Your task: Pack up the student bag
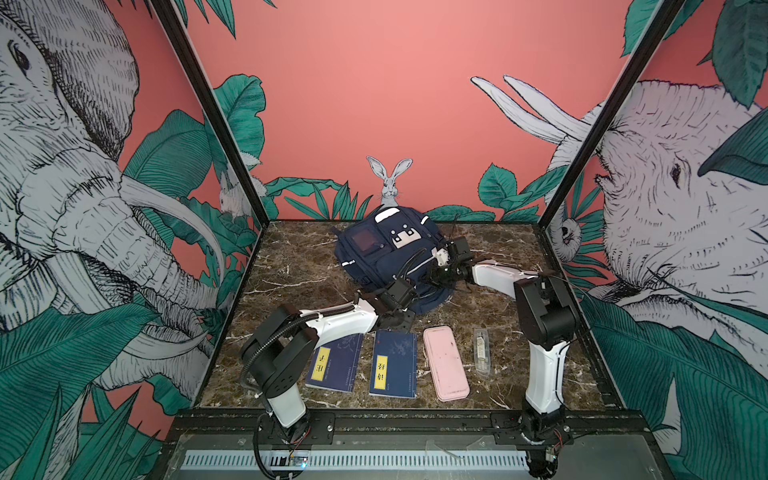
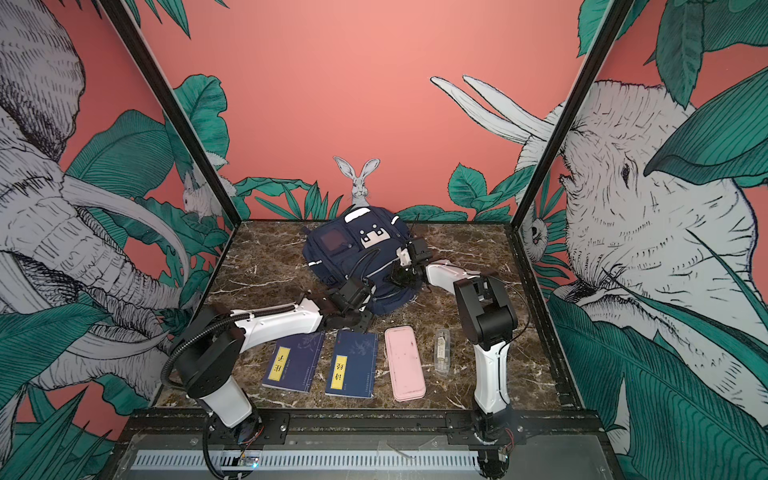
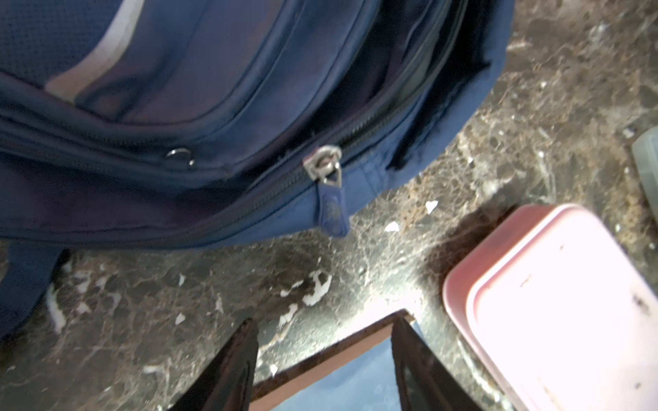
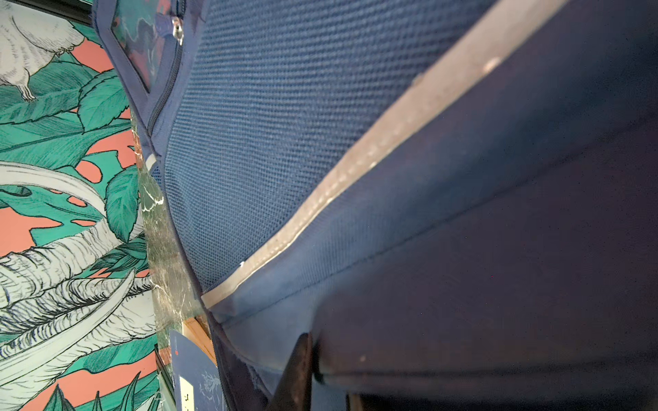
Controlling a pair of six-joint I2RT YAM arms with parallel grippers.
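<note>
Left of the bag [image 1: 386, 249] the worktop [image 1: 291, 266] lies bare. The right arm [image 1: 494, 276] blocks the bag's right flank, with a bare strip behind it. In front of the bag a book [image 1: 334, 361], a second book [image 1: 394, 363], a pink case [image 1: 445, 362] and a small clear case [image 1: 482, 351] form a row, narrow gaps between. The left arm [image 1: 340, 322] crosses between bag and books.

In both top views we look down from high at the front of the table [image 1: 291, 266], facing the back wall [image 1: 374, 104], and take in the whole top; the two eyes share nearly all of it. From the left wrist we look closely down on the edge of the bag [image 3: 213, 71], the table and the case [image 3: 552, 302]; from the right wrist we sit almost against the bag, facing the left wall [image 4: 53, 178].
</note>
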